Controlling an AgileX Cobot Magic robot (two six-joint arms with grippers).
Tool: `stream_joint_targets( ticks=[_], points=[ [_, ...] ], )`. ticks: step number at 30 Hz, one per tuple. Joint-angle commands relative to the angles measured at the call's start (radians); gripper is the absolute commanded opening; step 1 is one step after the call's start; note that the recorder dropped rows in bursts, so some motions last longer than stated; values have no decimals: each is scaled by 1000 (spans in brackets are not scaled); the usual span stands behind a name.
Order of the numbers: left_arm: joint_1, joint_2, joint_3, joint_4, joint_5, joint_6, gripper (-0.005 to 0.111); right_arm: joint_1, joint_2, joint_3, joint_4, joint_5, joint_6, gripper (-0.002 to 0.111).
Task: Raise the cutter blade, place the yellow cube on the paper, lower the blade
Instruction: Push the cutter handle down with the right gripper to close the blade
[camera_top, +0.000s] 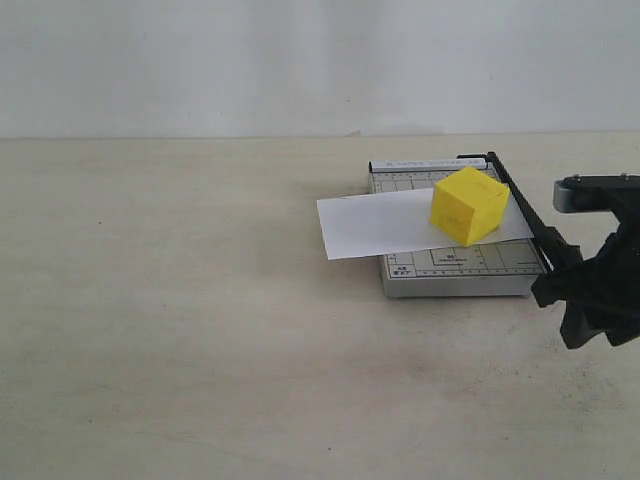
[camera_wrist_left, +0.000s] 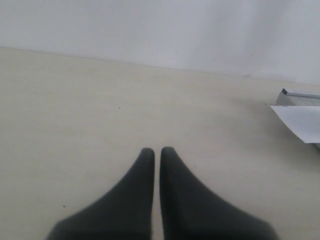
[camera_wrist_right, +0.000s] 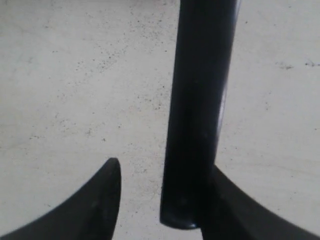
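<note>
While yellow cube (camera_top: 468, 205) tops paper (camera_top: 375, 225), right gripper (camera_wrist_right: 165, 167) gapes around rounded blade handle (camera_wrist_right: 197, 100) (left gripper (camera_wrist_left: 157, 150) closed).

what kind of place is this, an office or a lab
Likely a robot lab bench: a plain table against a blank wall, a staged cutter, paper and yellow cube, and a black claw at the blade.

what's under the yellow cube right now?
The yellow cube sits on the paper, which lies across the grey cutter base. The patch of paper directly beneath the cube, and the base grid below it, are covered, so nothing else there can be checked.
</note>
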Motion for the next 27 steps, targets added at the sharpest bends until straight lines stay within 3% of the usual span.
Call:
stream_joint_targets(
  ticks=[1, 13, 17, 23, 27],
  points=[
    [3, -2, 3, 41, -9, -8, 4, 10, -2, 5, 31, -12, -8, 46],
    [3, -2, 3, 41, -9, -8, 4, 10, -2, 5, -128, 168, 143, 46],
    [3, -2, 3, 43, -9, -8, 4, 10, -40, 5, -129, 120, 145, 46],
    [3, -2, 3, 199, -5, -8, 4, 10, -64, 5, -113, -26, 178, 46],
    [3, -2, 3, 209, -3, -8, 4, 10, -22, 5, -84, -53, 169, 45]
  ],
)
